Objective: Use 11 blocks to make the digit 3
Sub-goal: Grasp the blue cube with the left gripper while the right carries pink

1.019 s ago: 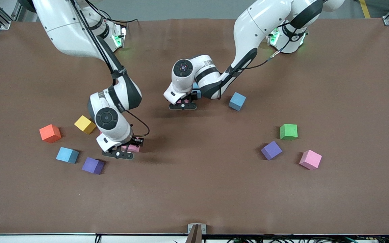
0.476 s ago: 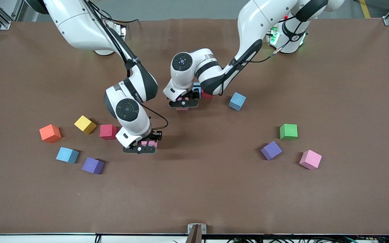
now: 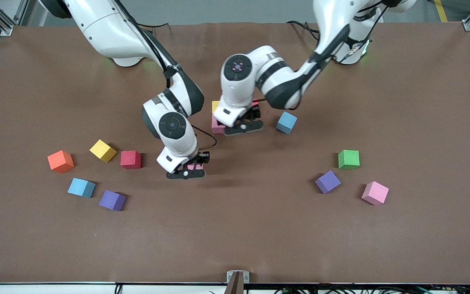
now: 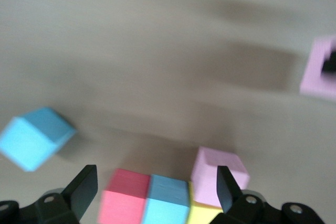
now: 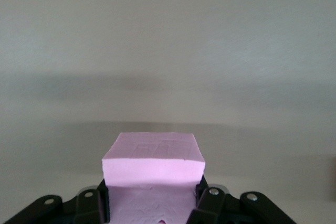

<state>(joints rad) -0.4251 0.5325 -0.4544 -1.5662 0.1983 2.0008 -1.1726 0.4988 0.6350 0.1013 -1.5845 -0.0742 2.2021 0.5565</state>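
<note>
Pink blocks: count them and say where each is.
3 pink blocks: one held by the right gripper, one in the cluster under the left gripper, one beside a purple block at the left arm's end. Arms may hide more.

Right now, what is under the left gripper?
Under the open left gripper a small cluster sits on the table: a pink cube, yellow cube, red cube and blue cube, touching. The arm covers most of it from the front.
</note>
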